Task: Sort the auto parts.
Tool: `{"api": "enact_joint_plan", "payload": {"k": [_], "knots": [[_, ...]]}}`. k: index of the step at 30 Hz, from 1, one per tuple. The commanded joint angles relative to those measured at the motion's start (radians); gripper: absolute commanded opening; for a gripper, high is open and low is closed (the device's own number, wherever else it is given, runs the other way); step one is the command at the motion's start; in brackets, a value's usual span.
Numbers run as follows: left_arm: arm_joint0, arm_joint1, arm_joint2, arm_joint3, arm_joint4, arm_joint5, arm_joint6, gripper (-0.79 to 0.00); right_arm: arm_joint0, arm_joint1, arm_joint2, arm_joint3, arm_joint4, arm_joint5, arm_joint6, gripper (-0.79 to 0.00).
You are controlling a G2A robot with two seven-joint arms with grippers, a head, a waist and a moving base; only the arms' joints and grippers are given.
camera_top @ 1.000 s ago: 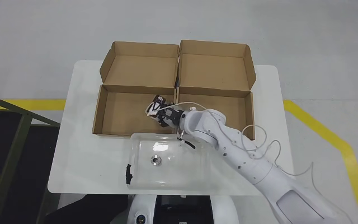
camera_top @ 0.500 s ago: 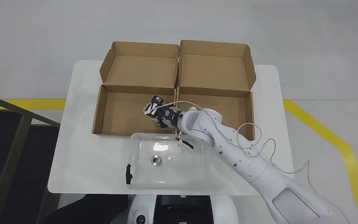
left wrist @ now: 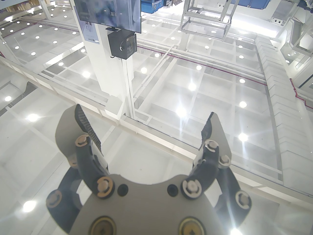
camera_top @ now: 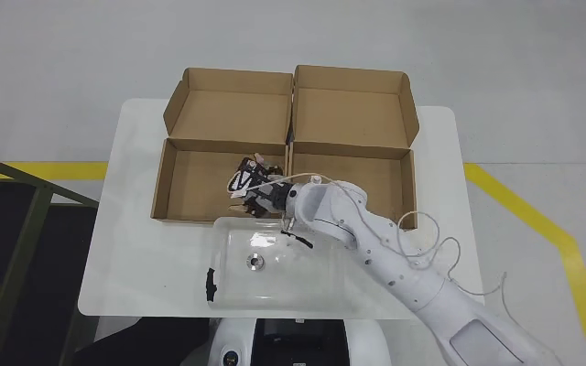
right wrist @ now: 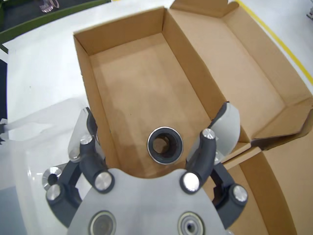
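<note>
While the white table (camera_top: 128, 229) carries two open cardboard boxes side by side, the left box (camera_top: 183, 188) and the right box (camera_top: 366, 178), lids folded back, a clear plastic tub (camera_top: 302, 279) stands just in front of them. Over the left box, at its end nearest the right box, hangs the right gripper (right wrist: 156, 111), fingers spread wide and gripping nothing; the left gripper (left wrist: 144, 111), equally wide and unladen, points up at a ceiling (left wrist: 195, 74). Inside the left box, between the right gripper's fingers and touching neither, sits a metal ring (right wrist: 165, 145) with a black rubber lining, and a small round metal part (camera_top: 253, 263) rests in the tub.
</note>
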Motion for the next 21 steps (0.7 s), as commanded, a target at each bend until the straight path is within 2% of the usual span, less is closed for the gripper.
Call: {"api": "enact_joint_plan", "payload": {"k": [1, 8, 14, 21], "knots": [[0.000, 0.000, 0.000, 0.000, 0.000, 0.000, 0.000, 0.000, -0.024, 0.008, 0.013, -0.081, -0.017, -0.018, 0.015, 0.000], [0.000, 0.000, 0.000, 0.000, 0.000, 0.000, 0.000, 0.000, -0.134, 0.037, 0.046, -0.296, -0.058, -0.100, 0.098, 0.000], [0.000, 0.000, 0.000, 0.000, 0.000, 0.000, 0.000, 0.000, -0.213, 0.060, 0.053, -0.375, -0.077, -0.198, 0.192, 0.000], [0.000, 0.000, 0.000, 0.000, 0.000, 0.000, 0.000, 0.000, -0.296, 0.081, 0.046, -0.414, -0.134, -0.250, 0.249, 0.000]]}}
